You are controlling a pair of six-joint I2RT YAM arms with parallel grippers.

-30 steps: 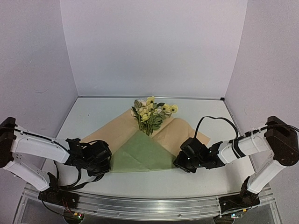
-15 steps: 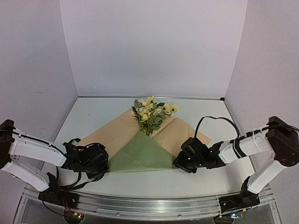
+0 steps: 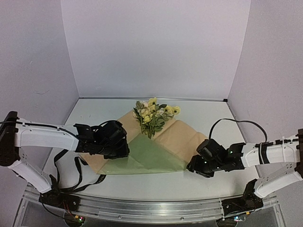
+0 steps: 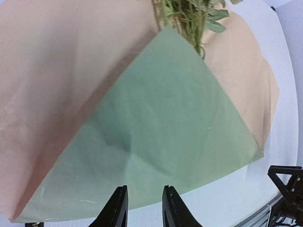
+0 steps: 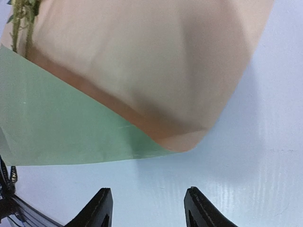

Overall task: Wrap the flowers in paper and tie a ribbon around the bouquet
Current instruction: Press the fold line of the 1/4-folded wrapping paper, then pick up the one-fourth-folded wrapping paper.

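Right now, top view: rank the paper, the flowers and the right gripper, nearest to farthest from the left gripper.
From the left gripper:
1. paper: nearest, the gripper is over the sheet's left part.
2. flowers: farther back and to the right, at the sheet's far end.
3. right gripper: farthest, across the sheet, just off its near right corner.

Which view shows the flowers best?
Top external: the flowers show blooms and leaves. Left wrist catches only stems and leaves at its top edge; right wrist, just a sprig in its corner.
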